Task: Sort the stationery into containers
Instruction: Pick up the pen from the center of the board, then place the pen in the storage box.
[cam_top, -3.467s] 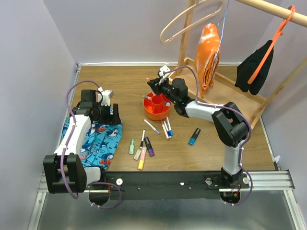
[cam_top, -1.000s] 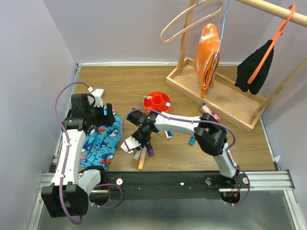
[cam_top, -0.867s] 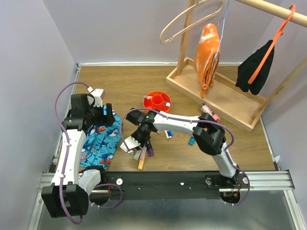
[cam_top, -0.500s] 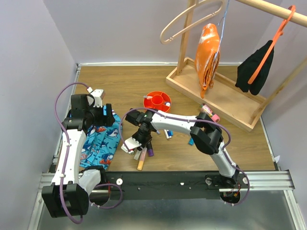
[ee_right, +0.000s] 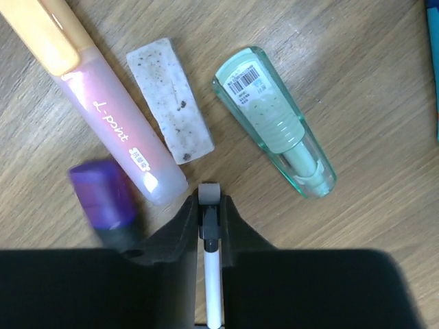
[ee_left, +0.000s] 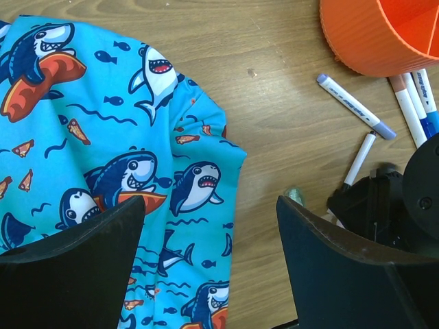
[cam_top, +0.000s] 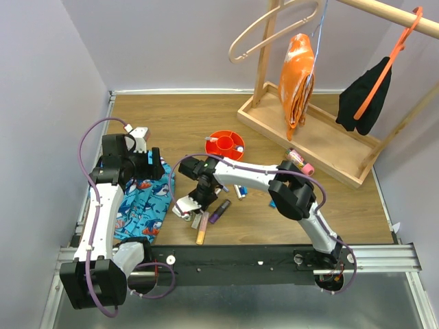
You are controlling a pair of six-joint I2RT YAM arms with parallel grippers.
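Note:
My right gripper [ee_right: 209, 205] is shut on a thin white pen [ee_right: 212, 274], pinching it just behind its grey end, low over the table [cam_top: 201, 199]. Around the tips lie a pink highlighter with a yellow cap [ee_right: 103, 116], a speckled white eraser [ee_right: 170, 99], a pale green clear-cased piece [ee_right: 278, 123] and a blurred purple marker [ee_right: 103, 195]. The red-orange bowl [cam_top: 225, 144] stands beyond them, with white and blue markers [cam_top: 239, 190] at its foot. My left gripper [ee_left: 209, 260] hangs open over the edge of the shark-print cloth [ee_left: 103, 171], holding nothing.
The wooden rack base [cam_top: 309, 137] fills the back right, with hangers, an orange cloth [cam_top: 298, 75] and a black cloth [cam_top: 363, 96] above it. A pink-capped marker [cam_top: 302, 162] lies by the rack. A purple-capped white marker [ee_left: 355, 106] lies near the bowl [ee_left: 384, 34].
The right gripper's jaws have come together on the thin white pen. The purple marker beside it has swung out to the right. The left arm has stayed put.

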